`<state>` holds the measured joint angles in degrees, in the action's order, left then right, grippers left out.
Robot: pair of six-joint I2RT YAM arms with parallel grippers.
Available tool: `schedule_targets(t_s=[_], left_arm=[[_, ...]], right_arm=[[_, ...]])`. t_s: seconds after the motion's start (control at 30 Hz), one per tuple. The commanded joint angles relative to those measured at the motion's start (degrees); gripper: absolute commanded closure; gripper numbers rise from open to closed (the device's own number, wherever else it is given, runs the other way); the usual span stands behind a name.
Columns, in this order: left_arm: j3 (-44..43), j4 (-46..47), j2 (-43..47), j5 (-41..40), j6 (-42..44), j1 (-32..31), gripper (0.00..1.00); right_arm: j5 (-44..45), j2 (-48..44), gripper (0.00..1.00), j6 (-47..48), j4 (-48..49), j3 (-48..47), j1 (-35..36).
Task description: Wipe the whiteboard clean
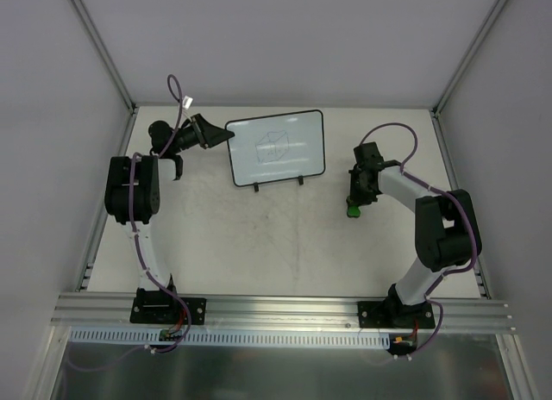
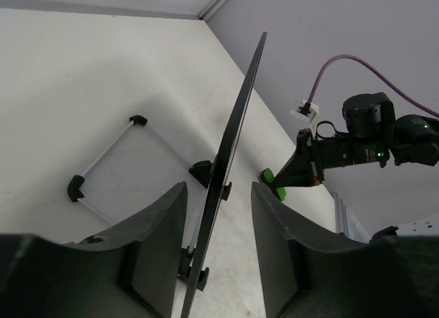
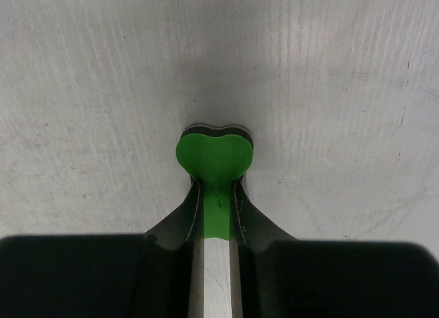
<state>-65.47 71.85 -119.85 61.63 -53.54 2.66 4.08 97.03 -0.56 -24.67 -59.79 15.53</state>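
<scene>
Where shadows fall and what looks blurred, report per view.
Top external: even light, sharp. Left wrist: whiteboard edge-on, soft grey shadow on the table left of it; left fingers dark. Right wrist: soft shadow around the green eraser; right fingers nearly black.

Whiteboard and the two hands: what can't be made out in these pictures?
Whiteboard: the left wrist view sees it edge-on, so its face is hidden; in the top view the sketch is faint and small but can be made out as a cube.
Green eraser: in the right wrist view the right hand covers its rear; the top view shows only a speck.
Left hand: the top view is too small to show whether it touches the board.
</scene>
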Motion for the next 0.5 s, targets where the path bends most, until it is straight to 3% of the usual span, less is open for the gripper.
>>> schedule_targets(t_s=[0.0, 0.23, 0.47], left_arm=[[-2.38, 10.15, -1.35, 3.50, -2.26, -0.28, 0.63], [-4.14, 13.22, -3.11, 4.38, -5.35, -0.19, 0.89], [-4.49, 14.01, -3.20, 4.82, -6.23, -0.19, 0.97]], right_arm=[[0.14, -1.32, 1.00, 0.03, 0.76, -1.38, 0.20], [-0.38, -2.20, 1.00, -0.32, 0.67, -2.08, 0.12], [-0.56, -4.57, 1.00, -0.15, 0.58, -7.08, 2.92]])
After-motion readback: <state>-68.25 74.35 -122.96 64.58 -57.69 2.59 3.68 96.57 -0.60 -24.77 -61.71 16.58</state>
